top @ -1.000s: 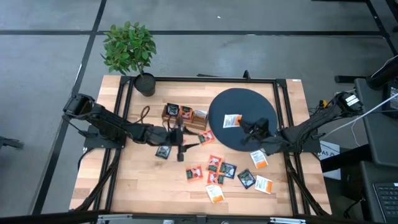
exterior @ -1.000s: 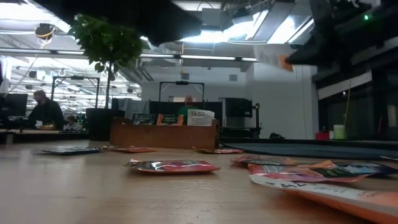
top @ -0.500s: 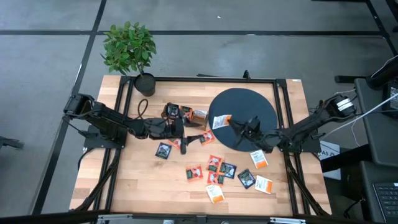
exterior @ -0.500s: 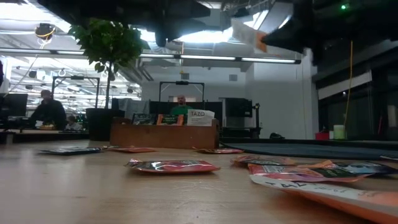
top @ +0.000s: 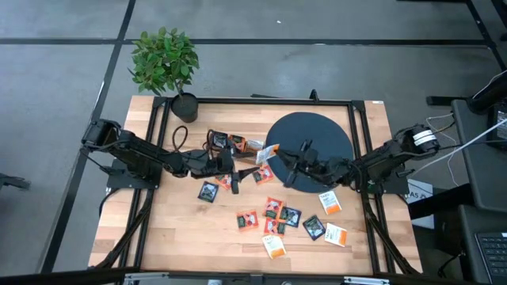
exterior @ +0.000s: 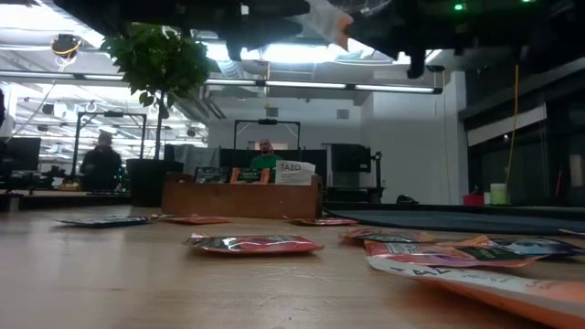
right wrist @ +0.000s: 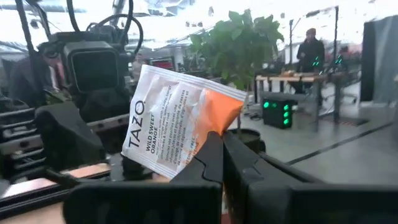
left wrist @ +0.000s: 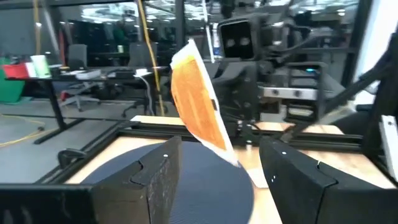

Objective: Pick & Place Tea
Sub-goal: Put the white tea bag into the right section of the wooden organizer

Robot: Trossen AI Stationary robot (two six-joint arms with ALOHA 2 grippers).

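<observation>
**Tea sachet held aloft between two grippers beside the black disc**

Tea is the item in hand: the right gripper [top: 279, 156] has its fingers [right wrist: 214, 163] pressed together on the lower corner of a white-and-orange sachet [right wrist: 180, 126], printed TAZO, and holds it in the air just off the rim of the black disc [top: 325, 134], on the side toward the wooden tray [top: 234, 147]. The sachet stands tilted, clear of the table.

Facing it from the tray side, the left gripper [top: 244, 169] has its fingers [left wrist: 152, 177] partly open, one on each side of the sachet's lower edge in its own wrist view; whether they touch it I cannot tell.

Beyond the two grippers, the wooden tray sits just beside the disc, toward the potted plant [top: 165, 61] at the table's corner, with sachets standing in it. One dark sachet [top: 208, 191] lies beside a red-orange one on the table [top: 174, 229] farther from the disc, below the left arm. A loose cluster of sachets [top: 277, 215], red-orange, dark and white-with-orange, lies flat on the wood near the disc's front edge. In the low view, people show in the room behind the table.
</observation>
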